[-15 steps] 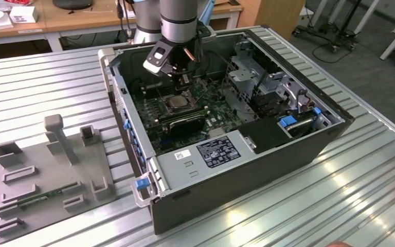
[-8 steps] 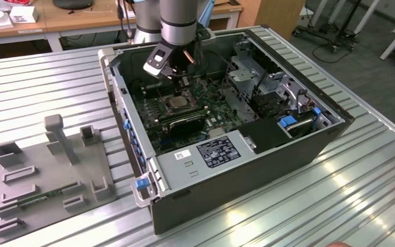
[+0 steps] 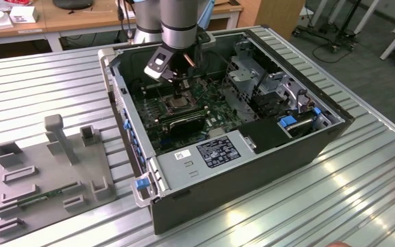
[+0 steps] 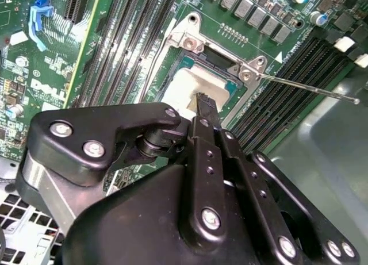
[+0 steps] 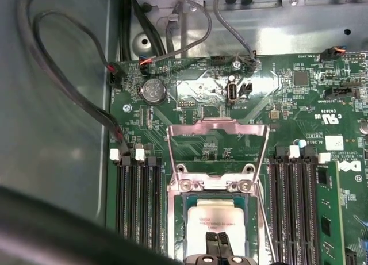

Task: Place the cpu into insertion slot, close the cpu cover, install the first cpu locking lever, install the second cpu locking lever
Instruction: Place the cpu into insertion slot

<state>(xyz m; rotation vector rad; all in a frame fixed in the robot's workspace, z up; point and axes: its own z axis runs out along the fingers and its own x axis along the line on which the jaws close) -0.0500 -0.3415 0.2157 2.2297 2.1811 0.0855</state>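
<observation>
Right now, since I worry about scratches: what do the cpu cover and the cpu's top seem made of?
The cpu cover looks like thin stamped metal, probably steel: bright, reflective, with bent edges. The cpu top looks like matte plated metal: pale silver, evenly dull; which metal is unclear.

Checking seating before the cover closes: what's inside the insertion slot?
The cpu lies in the insertion slot; the gripper, tips shut, covers part of its face. The cpu cover is flipped open. Anything under the cpu is hidden.
</observation>
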